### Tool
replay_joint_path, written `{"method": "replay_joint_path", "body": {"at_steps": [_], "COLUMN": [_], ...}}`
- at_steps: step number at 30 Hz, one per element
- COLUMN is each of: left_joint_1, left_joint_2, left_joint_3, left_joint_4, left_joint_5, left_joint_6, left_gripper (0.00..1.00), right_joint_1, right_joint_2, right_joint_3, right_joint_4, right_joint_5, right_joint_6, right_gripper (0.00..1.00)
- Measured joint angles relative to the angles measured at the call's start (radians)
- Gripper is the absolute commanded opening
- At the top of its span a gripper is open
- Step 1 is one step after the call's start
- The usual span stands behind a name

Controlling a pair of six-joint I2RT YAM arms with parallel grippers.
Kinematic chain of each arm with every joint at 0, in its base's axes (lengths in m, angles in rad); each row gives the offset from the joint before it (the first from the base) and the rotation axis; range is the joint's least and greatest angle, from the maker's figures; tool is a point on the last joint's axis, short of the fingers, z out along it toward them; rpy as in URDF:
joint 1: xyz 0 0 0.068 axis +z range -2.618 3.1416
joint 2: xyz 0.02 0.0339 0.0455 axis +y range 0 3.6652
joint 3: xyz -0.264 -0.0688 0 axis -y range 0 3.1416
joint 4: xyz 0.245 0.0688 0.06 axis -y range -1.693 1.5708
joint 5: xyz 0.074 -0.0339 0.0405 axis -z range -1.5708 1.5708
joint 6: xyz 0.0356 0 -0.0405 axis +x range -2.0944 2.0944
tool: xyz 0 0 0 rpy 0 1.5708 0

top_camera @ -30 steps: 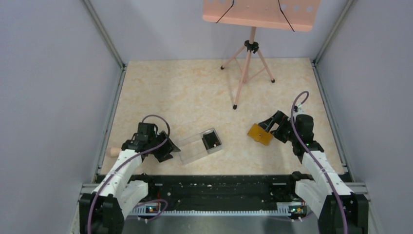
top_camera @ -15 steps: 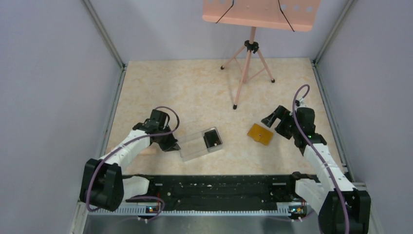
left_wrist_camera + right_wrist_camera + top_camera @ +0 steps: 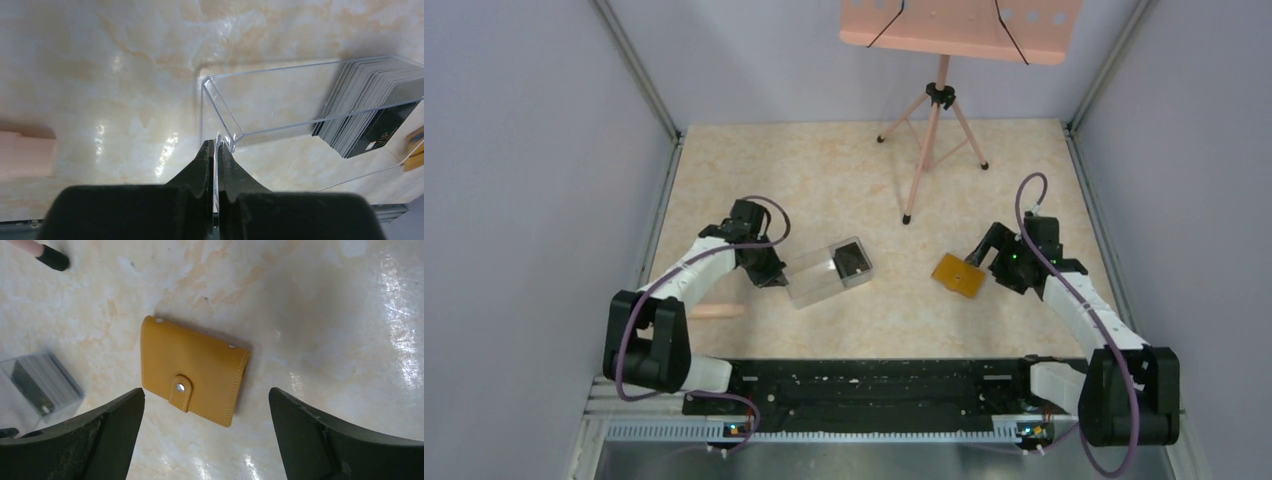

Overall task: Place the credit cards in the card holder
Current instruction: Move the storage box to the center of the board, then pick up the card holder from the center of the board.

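The credit cards [image 3: 852, 260] form a dark stack at the right end of a clear plastic box [image 3: 819, 278]; they show as grey edges and a black face [image 3: 370, 112]. My left gripper [image 3: 774, 278] is shut on the thin left end wall of that clear box [image 3: 280, 97], with the plastic pinched between its fingertips [image 3: 216, 145]. The card holder [image 3: 957, 275] is an orange wallet lying closed and flat, clasp tab snapped [image 3: 192, 370]. My right gripper [image 3: 986, 262] hovers just right of the wallet, its jaws wide open with nothing between them [image 3: 206, 392].
A pink music stand [image 3: 936, 140] rests its tripod on the far middle of the floor; one foot [image 3: 52, 257] lies near the wallet. A pale pink stick [image 3: 714, 311] lies left of the box, seen also [image 3: 25, 155]. Grey walls close in both sides.
My left gripper reached the box's left end and shut on its wall; the box shifted slightly away from the arms. The right gripper drew back a little from the wallet, still open.
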Motion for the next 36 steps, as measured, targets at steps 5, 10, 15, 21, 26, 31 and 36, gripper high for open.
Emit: {"method": "replay_joint_path", "body": {"at_steps": [5,10,15,21,26,31,36], "left_joint_1": [0.086,0.114,0.114,0.077,-0.072,-0.275,-0.421], "left_joint_2": [0.043,0.062,0.015,-0.147,-0.265,-0.279,-0.192], "left_joint_3": [0.043,0.085,0.108,0.108,0.092,0.021,0.008], "left_joint_4": [-0.025,-0.064,-0.1,-0.148,-0.093,0.093,0.245], "left_joint_5": [-0.009,-0.024,-0.018,-0.01,0.05,0.135,0.153], "left_joint_6": [0.068,0.142,0.213,0.248,0.185,0.035,-0.082], "left_gripper": [0.05,0.58,0.68,0.67,0.63,0.63,0.63], "right_joint_1": [0.0,0.0,0.0,0.0,0.013,0.088,0.162], "right_joint_2": [0.115,0.212,0.288,0.376,0.427,0.443,0.452], "right_joint_3": [0.037,0.073,0.121,0.196,0.235,0.241,0.238], "right_joint_4": [-0.023,-0.036,-0.043,-0.042,-0.028,-0.009,-0.001], "right_joint_5": [0.022,0.032,0.037,0.019,-0.021,-0.061,-0.139], "right_joint_6": [-0.018,-0.048,-0.078,-0.113,-0.13,-0.135,-0.126], "right_gripper": [0.94,0.94,0.94,0.92,0.91,0.9,0.85]}}
